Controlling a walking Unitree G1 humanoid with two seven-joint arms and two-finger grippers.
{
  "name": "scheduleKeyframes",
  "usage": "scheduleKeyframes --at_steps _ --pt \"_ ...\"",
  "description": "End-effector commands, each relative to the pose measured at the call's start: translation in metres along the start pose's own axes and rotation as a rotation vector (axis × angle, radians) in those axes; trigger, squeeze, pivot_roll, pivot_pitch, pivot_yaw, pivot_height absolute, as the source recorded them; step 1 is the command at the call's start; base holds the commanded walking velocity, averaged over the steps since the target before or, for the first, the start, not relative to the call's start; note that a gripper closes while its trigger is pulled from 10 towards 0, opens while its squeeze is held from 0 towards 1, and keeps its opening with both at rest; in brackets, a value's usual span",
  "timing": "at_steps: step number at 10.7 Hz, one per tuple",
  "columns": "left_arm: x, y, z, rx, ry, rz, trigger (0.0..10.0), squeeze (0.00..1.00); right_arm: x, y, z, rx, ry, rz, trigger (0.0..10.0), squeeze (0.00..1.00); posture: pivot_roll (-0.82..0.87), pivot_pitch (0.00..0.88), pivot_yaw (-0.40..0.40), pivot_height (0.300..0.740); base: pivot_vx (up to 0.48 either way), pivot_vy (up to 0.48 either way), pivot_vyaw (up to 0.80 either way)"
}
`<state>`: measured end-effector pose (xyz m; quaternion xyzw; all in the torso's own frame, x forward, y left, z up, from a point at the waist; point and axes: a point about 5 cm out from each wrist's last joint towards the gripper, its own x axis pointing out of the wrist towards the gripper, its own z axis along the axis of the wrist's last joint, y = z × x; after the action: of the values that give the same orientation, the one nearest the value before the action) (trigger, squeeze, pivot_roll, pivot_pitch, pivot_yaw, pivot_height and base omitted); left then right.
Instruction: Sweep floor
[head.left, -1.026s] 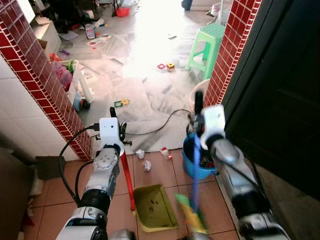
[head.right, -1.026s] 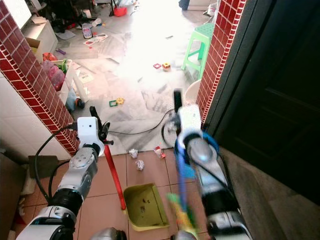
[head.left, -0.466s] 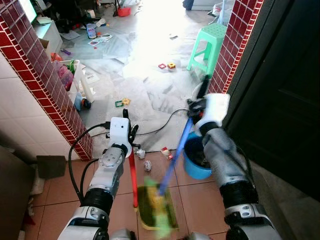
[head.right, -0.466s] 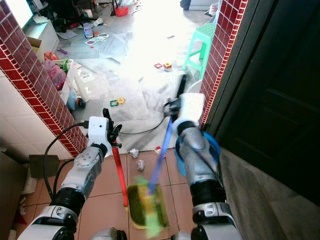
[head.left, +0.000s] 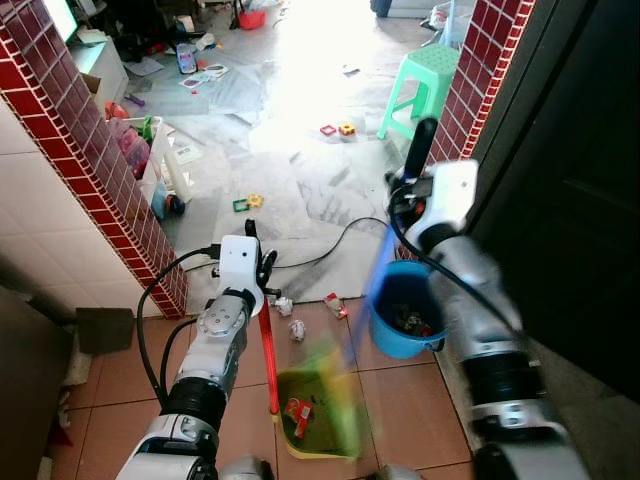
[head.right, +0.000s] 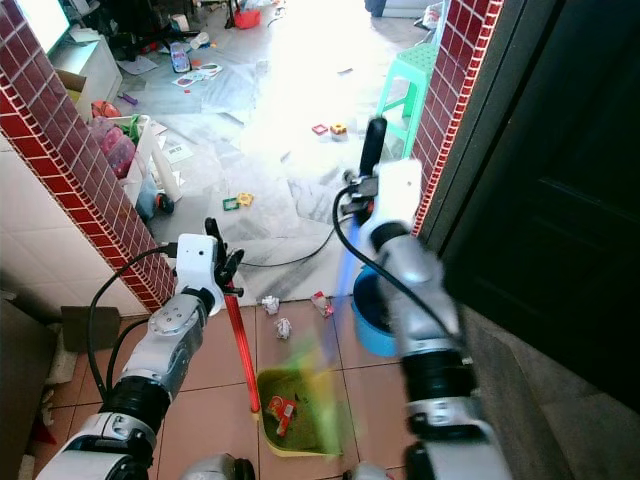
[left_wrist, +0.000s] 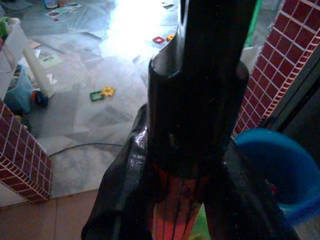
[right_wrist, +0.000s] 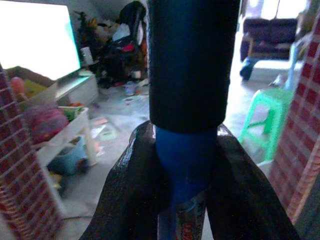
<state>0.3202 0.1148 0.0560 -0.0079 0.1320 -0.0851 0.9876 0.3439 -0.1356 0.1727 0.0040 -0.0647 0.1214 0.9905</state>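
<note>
Your right hand (head.left: 408, 190) pinches the blue-handled broom (head.left: 378, 262); its blurred green head overlaps the yellow plastic dustpan (head.left: 315, 420) (red handle pinched in the left hand (head.left: 255, 268)). Crumpled paper scraps (head.left: 293, 330) lie beyond the pan's far side.

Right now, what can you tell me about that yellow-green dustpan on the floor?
The dustpan is a shallow yellow-green scoop, plastic by its look, resting on the reddish floor tiles with its open mouth facing right. A long red handle rises from its back edge, gripped near the top by the left hand. Inside lies a red wrapper and dark crumbs. The blurred green broom head is passing over its right side.
</note>
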Motion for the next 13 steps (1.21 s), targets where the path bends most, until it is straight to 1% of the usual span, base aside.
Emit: scheduleKeyframes --at_steps 1,2,3,4,5,6,7,8,9,10,11,12,13 --pt "-0.005 0.0 -0.023 -0.022 0.106 0.008 10.0 0.0 0.006 -0.007 0.02 0.038 -0.076 -0.014 10.0 0.0 -0.15 0.009 0.011 0.74 0.0 0.0 0.0" --pt "-0.004 0.001 -0.017 -0.061 0.078 0.009 10.0 0.0 0.003 -0.023 0.018 0.019 -0.059 -0.048 10.0 0.0 -0.15 0.0 0.015 0.74 0.0 0.0 0.0" --pt "-0.003 0.006 -0.011 -0.053 0.045 0.055 10.0 0.0 -0.002 -0.029 0.016 -0.017 -0.062 -0.063 10.0 0.0 -0.15 0.0 0.022 0.74 0.0 0.0 0.0" --pt "-0.002 0.01 -0.001 -0.086 0.0 0.078 10.0 0.0 -0.014 -0.032 -0.003 -0.02 0.002 -0.084 10.0 0.0 -0.16 0.0 0.028 0.74 0.0 0.0 0.0" --pt "-0.002 0.011 0.002 -0.071 -0.017 0.081 10.0 0.0 -0.021 -0.032 -0.015 -0.022 0.036 -0.1 10.0 0.0 -0.15 0.0 0.03 0.74 0.0 0.0 0.0" --pt "-0.003 0.015 0.006 -0.046 -0.03 0.081 10.0 0.0 -0.032 -0.031 -0.032 -0.062 0.078 -0.121 10.0 0.0 -0.14 0.0 0.037 0.74 0.0 0.0 0.0" --pt "-0.006 0.024 0.008 -0.012 -0.053 0.096 10.0 0.0 -0.042 -0.03 -0.051 -0.098 0.11 -0.116 10.0 0.0 -0.13 0.0 0.036 0.74 0.0 0.0 0.0" --pt "-0.008 0.027 0.01 -0.021 -0.059 0.097 10.0 0.0 -0.046 -0.034 -0.056 -0.064 0.119 -0.159 10.0 0.0 -0.13 0.0 0.043 0.74 0.0 0.0 0.0" --pt "-0.009 0.029 0.013 -0.035 -0.087 0.089 10.0 0.0 -0.049 -0.04 -0.061 -0.065 0.134 -0.194 10.0 0.0 -0.13 0.0 0.043 0.74 0.0 0.0 0.0" --pt "-0.01 0.028 0.018 -0.038 -0.136 0.067 10.0 0.0 -0.049 -0.047 -0.065 -0.071 0.155 -0.246 10.0 0.0 -0.12 0.0 0.019 0.74 0.0 0.0 0.0" --pt "-0.006 0.024 0.021 -0.014 -0.145 0.048 10.0 0.0 -0.047 -0.05 -0.062 -0.087 0.153 -0.265 10.0 0.0 -0.11 0.0 -0.01 0.74 0.0 0.0 0.0" --pt "-0.006 0.014 0.03 -0.048 -0.169 -0.046 10.0 0.0 -0.041 -0.042 -0.054 -0.144 0.127 -0.194 10.0 0.0 -0.12 0.0 -0.006 0.74 0.0 0.0 0.0" --pt "-0.008 0.007 0.031 -0.09 -0.162 -0.119 10.0 0.0 -0.036 -0.038 -0.052 -0.161 0.109 -0.147 10.0 0.0 -0.12 0.0 0.027 0.74 0.0 0.0 0.0"
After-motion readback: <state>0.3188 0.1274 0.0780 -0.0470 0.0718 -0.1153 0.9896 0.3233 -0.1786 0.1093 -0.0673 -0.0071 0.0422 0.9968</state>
